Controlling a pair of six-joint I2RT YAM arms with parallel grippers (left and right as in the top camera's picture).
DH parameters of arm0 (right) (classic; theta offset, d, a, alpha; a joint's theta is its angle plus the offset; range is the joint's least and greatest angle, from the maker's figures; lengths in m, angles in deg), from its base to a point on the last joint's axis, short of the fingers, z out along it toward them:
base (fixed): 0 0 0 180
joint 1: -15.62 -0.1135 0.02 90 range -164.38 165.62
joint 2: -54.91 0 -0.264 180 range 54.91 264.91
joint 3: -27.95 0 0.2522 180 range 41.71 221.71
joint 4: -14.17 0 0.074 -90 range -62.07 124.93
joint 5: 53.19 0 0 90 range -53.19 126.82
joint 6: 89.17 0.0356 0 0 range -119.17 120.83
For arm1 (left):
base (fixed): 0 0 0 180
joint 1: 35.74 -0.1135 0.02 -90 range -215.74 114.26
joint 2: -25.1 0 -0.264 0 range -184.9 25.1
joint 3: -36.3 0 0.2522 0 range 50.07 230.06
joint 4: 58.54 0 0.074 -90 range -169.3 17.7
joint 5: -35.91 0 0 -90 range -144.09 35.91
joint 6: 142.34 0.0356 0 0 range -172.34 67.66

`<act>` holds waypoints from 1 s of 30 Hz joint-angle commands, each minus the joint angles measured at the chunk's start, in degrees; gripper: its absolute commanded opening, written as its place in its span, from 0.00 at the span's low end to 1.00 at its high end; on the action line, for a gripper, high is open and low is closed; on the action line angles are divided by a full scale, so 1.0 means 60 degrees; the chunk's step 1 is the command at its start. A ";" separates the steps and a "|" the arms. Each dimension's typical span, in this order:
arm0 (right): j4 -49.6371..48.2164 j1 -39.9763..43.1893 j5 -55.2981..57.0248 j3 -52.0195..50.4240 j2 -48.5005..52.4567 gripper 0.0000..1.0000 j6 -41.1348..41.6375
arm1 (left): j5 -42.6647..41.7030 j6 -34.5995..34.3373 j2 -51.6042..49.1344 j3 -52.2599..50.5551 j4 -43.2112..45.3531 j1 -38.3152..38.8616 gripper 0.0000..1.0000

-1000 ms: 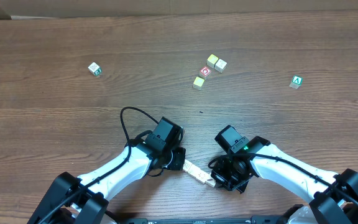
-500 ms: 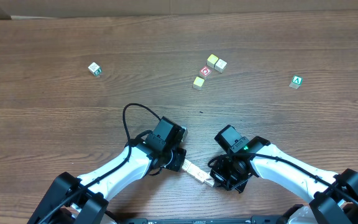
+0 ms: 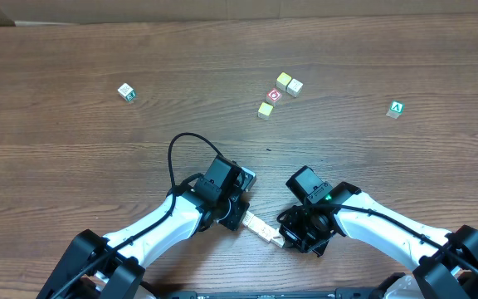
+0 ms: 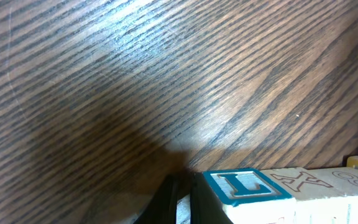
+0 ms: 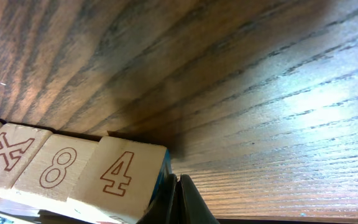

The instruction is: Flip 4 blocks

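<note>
Several pale-wood blocks [image 3: 263, 228] lie in a tight slanted row near the table's front edge. In the left wrist view the row starts with a teal-framed L block [image 4: 244, 186], then an X block [image 4: 300, 180]. The right wrist view shows the X block [image 5: 8, 152], an 8 block [image 5: 58, 167] and a 4 block [image 5: 120, 174]. My left gripper [image 3: 243, 218] [image 4: 180, 184] is shut and rests against the L end. Shut too, my right gripper [image 3: 285, 241] [image 5: 176, 180] rests against the 4 end. Neither holds anything between its fingers.
Loose cubes lie farther back: a white one with green marks [image 3: 126, 92] at left, a red-ring cube [image 3: 274, 95] with two cream cubes [image 3: 289, 83] and a yellowish cube [image 3: 265, 109] around it, and a green-A cube [image 3: 396, 109] at right.
My left wrist and its cable loop have shifted slightly to the right, toward the row. The right arm and the far cubes have not moved.
</note>
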 commanded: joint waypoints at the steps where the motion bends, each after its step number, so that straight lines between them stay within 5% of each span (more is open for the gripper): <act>1: -0.0146 -0.0080 0.0015 0.0004 0.0044 0.04 0.0051 | 0.0623 0.0488 -0.0280 -0.0248 -0.0127 0.0066 0.04; 30: -0.0291 -0.0091 0.0761 0.0004 0.0044 0.04 -0.0280 | 0.1730 0.0739 -0.0280 -0.0248 0.0007 0.0036 0.04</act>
